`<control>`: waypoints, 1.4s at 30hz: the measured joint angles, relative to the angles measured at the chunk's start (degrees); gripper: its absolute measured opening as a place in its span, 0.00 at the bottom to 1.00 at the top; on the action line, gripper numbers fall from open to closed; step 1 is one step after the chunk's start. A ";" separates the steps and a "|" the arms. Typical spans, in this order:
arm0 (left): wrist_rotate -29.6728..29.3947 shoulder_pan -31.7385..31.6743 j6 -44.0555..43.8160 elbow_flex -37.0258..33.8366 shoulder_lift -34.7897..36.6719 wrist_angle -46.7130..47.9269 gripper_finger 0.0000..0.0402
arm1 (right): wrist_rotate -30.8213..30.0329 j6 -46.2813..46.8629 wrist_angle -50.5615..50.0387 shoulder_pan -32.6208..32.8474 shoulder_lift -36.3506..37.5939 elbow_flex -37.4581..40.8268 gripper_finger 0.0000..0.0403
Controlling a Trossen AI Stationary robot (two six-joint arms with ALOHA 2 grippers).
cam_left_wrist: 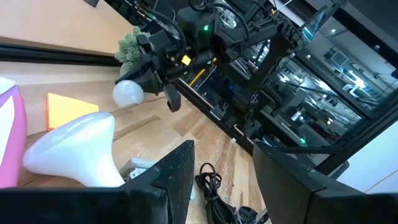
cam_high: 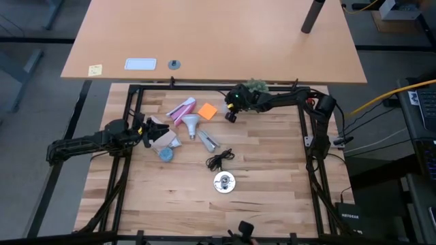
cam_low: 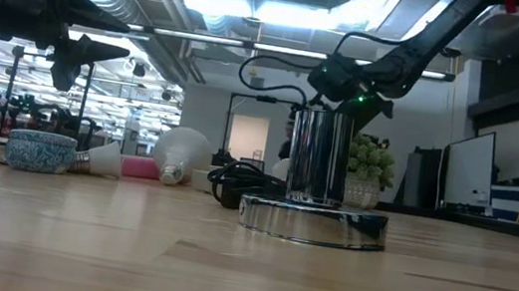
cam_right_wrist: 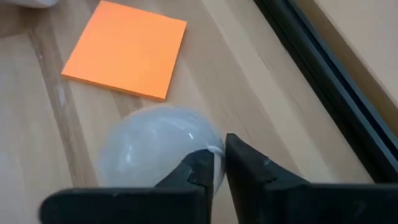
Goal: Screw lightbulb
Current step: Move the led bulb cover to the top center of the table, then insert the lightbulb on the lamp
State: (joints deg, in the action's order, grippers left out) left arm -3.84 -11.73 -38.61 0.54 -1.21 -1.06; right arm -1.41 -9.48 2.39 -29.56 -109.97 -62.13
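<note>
Right wrist view: the right gripper (cam_right_wrist: 217, 171) pinches a small white lightbulb (cam_right_wrist: 155, 146) above the table beside an orange sticky pad (cam_right_wrist: 127, 50). Left gripper (cam_left_wrist: 221, 180), jaws spread, waits near a patterned bowl (cam_low: 41, 150); its contents cannot be seen.

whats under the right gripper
A small round white bulb sits under the right gripper, near the orange sticky note. The fingers cover the bulb's base, so any grip is unclear.

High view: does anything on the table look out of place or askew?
Nothing looks spilled or broken. The white lightbulb lies on its side beside the pink item, well apart from the upright metal socket, which has nothing screwed into it. The right claw hangs by a small round bulb.
</note>
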 joint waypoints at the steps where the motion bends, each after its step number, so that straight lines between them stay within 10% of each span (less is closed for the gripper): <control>1: 0.00 0.00 0.00 -0.01 0.00 0.00 0.39 | 0.02 0.14 0.14 0.00 0.00 0.02 0.14; 13: 0.00 0.00 -0.26 0.00 0.00 0.00 0.39 | 0.11 0.49 1.09 -0.02 -0.01 0.11 0.41; 25: 0.11 0.11 -1.49 0.00 -0.07 0.02 0.39 | 3.28 7.85 3.76 -0.09 1.54 0.22 0.44; 42: -3.37 3.35 -1.52 0.00 -6.62 -2.25 0.39 | 40.22 17.47 7.65 -0.02 5.93 0.20 0.44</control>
State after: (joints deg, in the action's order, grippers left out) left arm -7.20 -8.37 -40.13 0.54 -7.83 -3.31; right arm 38.81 8.00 10.04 -29.58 -104.05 -61.93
